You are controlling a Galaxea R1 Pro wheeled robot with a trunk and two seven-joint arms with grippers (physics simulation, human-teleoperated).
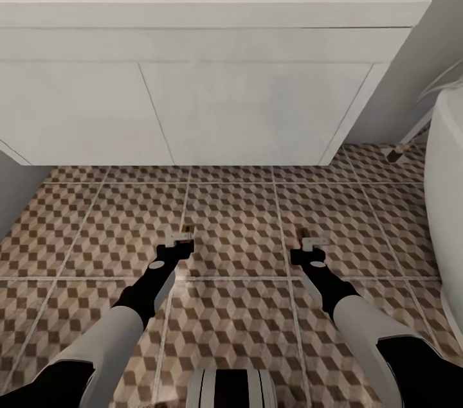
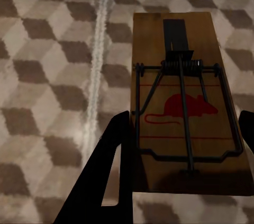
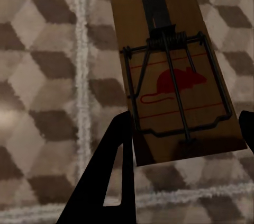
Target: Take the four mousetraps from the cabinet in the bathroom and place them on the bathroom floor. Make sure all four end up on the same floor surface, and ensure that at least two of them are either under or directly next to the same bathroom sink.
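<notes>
Wooden and flat, a mousetrap (image 2: 185, 113) sits between the dark fingers of the left gripper (image 1: 179, 242), its brown base carrying a black wire spring bar and a red mouse print. The right gripper (image 1: 314, 246) pinches a second trap (image 3: 177, 73) of the same make, base tilted slightly in the jaws. Both grippers are closed on their traps by the long edges, held low over the floor (image 1: 238, 215) in front of the sink (image 1: 212, 3).

Judging from here, the traps look ready to be set down near the vanity (image 1: 244, 112). The main risk is release from too high: a thin, stiff slab could bounce or flip on hard tile and skid away from the sink. The tilted right trap could also land on an edge and tip over.

Tiles are large squares with a brown, beige and cream cube pattern and pale grout. The basin is long, shallow and smooth white, above plain flat doors. A curved white bathtub (image 1: 447, 189) stands at the right.
</notes>
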